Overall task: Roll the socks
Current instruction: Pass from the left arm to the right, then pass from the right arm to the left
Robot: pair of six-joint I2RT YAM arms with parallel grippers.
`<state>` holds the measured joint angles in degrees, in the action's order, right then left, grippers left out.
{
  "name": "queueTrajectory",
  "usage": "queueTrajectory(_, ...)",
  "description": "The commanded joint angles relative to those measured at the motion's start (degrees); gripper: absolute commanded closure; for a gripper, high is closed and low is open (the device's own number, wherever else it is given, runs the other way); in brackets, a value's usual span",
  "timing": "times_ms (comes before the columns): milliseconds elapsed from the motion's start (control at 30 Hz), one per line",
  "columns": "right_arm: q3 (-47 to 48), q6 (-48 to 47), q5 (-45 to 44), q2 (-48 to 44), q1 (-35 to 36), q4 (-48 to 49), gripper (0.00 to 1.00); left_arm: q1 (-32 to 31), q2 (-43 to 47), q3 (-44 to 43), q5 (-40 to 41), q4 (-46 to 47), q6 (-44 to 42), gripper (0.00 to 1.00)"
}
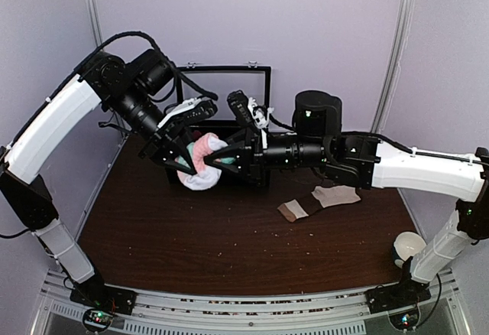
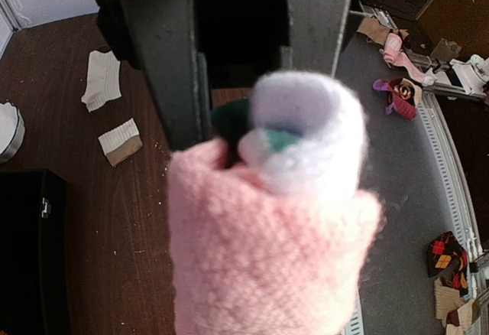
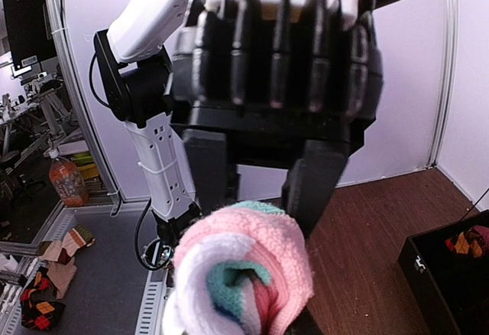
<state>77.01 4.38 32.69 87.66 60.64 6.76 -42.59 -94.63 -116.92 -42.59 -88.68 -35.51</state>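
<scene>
Left of centre, raised over the worktop: pinches the rolled pink sock with the left hand, fingers well apart. Just right, clamps it too with the right hand, fingers tight against the fabric. Farther right, flat on the worktop: cream sock.

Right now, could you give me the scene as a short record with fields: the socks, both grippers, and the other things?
pink sock: bunched up, held above the table between the two arms
left gripper: holding pink sock
right gripper: shut on pink sock, from the opposite side
cream sock: lying flat on the table, right of the pink sock, no gripper on it
black box: at the back of the table, behind the pink sock
white cup: by the right arm's base
</scene>
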Motion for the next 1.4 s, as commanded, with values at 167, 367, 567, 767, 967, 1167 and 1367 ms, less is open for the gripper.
queueTrajectory(167, 0.12, -4.5, -13.13, -0.51, -0.85, -9.41, 1.0, -0.44, 3.05, -0.15, 9.64, 6.36, 0.61, 0.21)
queueTrajectory(367, 4.98, -7.12, -21.96, 4.27, -2.2, -15.24, 1.0, 8.92, 3.57, 2.05, 12.26, 11.24, 1.96, 0.08)
queueTrajectory(567, 18.47, -10.02, -17.55, 14.4, -2.68, -24.06, 1.0, 13.77, 0.85, 3.44, 5.21, 10.29, -3.53, 0.15)
queueTrajectory(767, 21.28, -9.33, -14.03, 17.23, -2.47, -22.27, 1.0, 13.38, 0.52, 8.42, 4.34, 10.12, -7.1, 0.28)
queueTrajectory(967, 22.78, -9.21, -9.24, 18.7, -1.72, -22.97, 1.0, 12.85, -0.27, 9.23, 2.42, 10.55, -7.91, 0.31)
queueTrajectory(1167, 22.78, -7.59, -7.0, 18.95, -0.65, -20.43, 1.0, 12.0, -0.7, 8.38, -1.9, 11.27, -6.13, 0.46)
queueTrajectory(1367, 21.71, -6.61, -7.95, 17.88, -0.25, -17.54, 1.0, 11.48, 0.03, 8.47, -5.27, 9.69, -5.51, 0.58)
